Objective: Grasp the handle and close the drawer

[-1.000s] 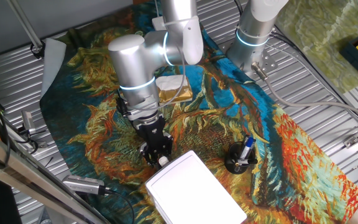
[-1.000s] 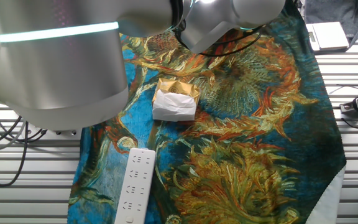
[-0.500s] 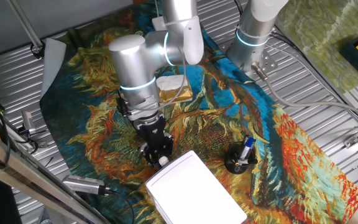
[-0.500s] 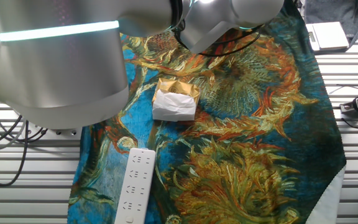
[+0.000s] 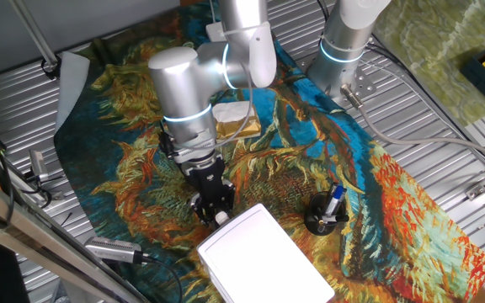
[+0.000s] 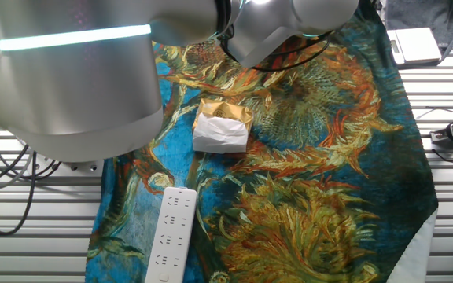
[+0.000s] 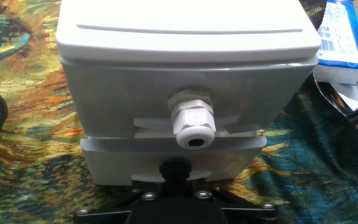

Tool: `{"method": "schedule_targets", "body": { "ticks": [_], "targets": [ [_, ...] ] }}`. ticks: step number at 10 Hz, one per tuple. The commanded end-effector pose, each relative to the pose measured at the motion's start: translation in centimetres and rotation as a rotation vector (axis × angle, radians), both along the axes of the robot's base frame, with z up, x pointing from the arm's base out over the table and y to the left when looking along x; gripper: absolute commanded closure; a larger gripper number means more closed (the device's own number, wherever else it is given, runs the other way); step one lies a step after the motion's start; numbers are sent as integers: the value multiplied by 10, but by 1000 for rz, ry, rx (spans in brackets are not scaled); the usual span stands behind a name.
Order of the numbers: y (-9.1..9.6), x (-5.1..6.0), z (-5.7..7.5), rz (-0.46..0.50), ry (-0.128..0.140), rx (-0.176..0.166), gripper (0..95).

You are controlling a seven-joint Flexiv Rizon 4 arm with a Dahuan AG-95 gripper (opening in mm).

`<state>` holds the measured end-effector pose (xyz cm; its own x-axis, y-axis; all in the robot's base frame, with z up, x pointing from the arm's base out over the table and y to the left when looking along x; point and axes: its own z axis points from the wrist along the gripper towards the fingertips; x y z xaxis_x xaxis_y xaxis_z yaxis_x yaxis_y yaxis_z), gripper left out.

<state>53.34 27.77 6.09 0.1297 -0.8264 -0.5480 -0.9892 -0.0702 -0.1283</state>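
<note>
The white flat-topped box (image 5: pixel 263 257) stands at the near edge of the painted cloth; it fills the hand view (image 7: pixel 188 28). Its light-grey drawer (image 7: pixel 123 93) sits pushed in under the lid, front nearly flush. The handle (image 7: pixel 192 123), a small round white knob, sticks out of the drawer front, bare and ungripped. My gripper (image 5: pixel 215 212) is right at the box's far side; a speck of white shows between its black fingers. In the hand view the gripper (image 7: pixel 176 172) shows as a broad black mount below the knob, its fingers not clearly seen.
A gold-and-white wrapped block (image 6: pixel 222 126) lies mid-cloth, also in the fixed view (image 5: pixel 236 118). A black mesh pen cup (image 5: pixel 325 215) stands left of the box. A white power strip (image 6: pixel 171 234) lies on the cloth. A blue-and-white packet (image 7: pixel 347 37) is right of the box.
</note>
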Motion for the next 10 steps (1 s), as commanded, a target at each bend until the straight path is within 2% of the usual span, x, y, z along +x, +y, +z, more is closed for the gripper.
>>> {"method": "schedule_targets", "body": {
  "ticks": [1,3,4,5,10],
  "targets": [
    [0,0,-1,-2,-1,-12,950],
    [0,0,-1,4,-4,-28,950],
    [-1,1,1,11,-10,-27,570],
    [-2,2,2,19,-15,-27,380],
    [-24,6,8,41,-32,-21,380]
  ]
}}
